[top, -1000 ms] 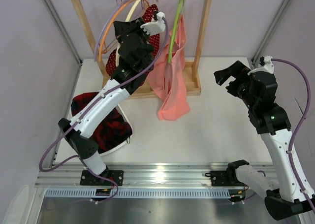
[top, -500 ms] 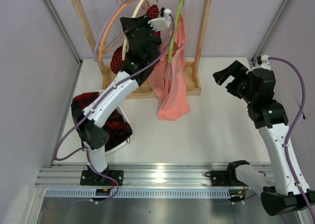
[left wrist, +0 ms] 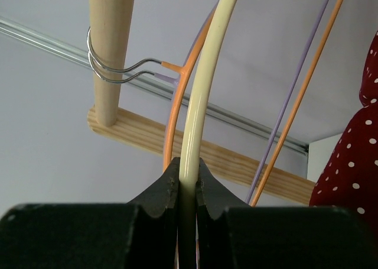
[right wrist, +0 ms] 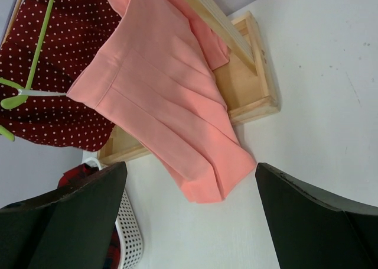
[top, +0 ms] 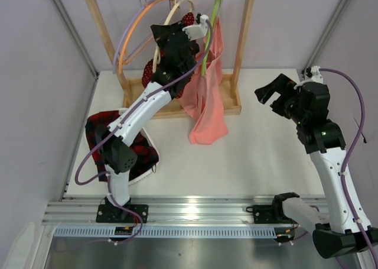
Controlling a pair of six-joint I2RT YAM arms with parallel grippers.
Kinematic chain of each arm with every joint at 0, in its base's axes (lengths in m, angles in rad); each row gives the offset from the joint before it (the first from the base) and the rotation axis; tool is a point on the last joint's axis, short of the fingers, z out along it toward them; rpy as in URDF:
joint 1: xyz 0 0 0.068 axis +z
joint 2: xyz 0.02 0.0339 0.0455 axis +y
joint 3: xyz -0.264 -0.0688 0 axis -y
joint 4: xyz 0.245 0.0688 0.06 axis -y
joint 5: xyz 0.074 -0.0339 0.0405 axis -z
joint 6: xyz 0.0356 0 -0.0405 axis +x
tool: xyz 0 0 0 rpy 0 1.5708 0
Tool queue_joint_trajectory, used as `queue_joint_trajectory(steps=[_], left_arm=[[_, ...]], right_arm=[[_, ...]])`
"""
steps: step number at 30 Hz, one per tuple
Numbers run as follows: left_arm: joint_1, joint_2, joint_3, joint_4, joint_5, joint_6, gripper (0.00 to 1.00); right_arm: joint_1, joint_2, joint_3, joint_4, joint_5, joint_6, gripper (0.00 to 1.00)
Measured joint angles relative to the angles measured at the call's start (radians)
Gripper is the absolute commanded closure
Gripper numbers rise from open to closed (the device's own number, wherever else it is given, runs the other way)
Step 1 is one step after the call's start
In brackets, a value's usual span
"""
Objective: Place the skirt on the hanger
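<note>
The skirt (right wrist: 65,86) is up on the rack, its dotted red cloth gathered about the hanger (left wrist: 205,74) below the rail (left wrist: 109,50). The pink cloth (right wrist: 171,103) hangs just beside it on my right. From above, the skirt's long axis runs down and to the left, from near the rail toward the rack's base. The hanger's cream arc follows much the same slant, with its hook end pointing up at the rail. Whether the waist sits properly over both shoulders I cannot tell, because my own arm hides most of it. My left gripper (left wrist: 188,165) is pinched narrow on the hanger's cream rod. The rod runs straight up out of the jaws and curves away toward the rail. Seen from that wrist, the skirt lies off to the right of the grip, close by but not between the fingers. So my left arm is the near one by far. I judge that anything left to do comes down to that grip and the line of the arc: seat the hook, then let go along the rod, not across it. My right gripper (top: 274,91) hangs spread wide and holding nothing, well apart over the table (top: 266,162) and facing the rack.
</note>
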Motion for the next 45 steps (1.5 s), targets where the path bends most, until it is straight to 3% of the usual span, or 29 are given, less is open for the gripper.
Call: queue_joint_trajectory(steps=[28, 34, 35, 40, 45], left_arm=[[-0.072, 0.032, 0.022, 0.032, 0.020, -0.002, 0.96], [-0.084, 0.032, 0.022, 0.051, 0.029, 0.002, 0.73], [-0.092, 0.032, 0.022, 0.060, 0.030, 0.002, 0.62], [-0.134, 0.032, 0.048, 0.076, 0.040, -0.037, 0.45], [-0.161, 0.018, 0.098, 0.009, 0.053, -0.148, 0.14]], right_arm=[[0.036, -0.029, -0.012, -0.034, 0.050, -0.043, 0.01], [0.034, -0.031, -0.012, -0.034, 0.047, -0.042, 0.01], [0.033, -0.031, -0.012, -0.034, 0.045, -0.042, 0.01], [0.016, -0.035, -0.012, -0.034, 0.024, -0.040, 0.01], [0.003, -0.045, -0.013, -0.035, -0.001, -0.036, 0.01]])
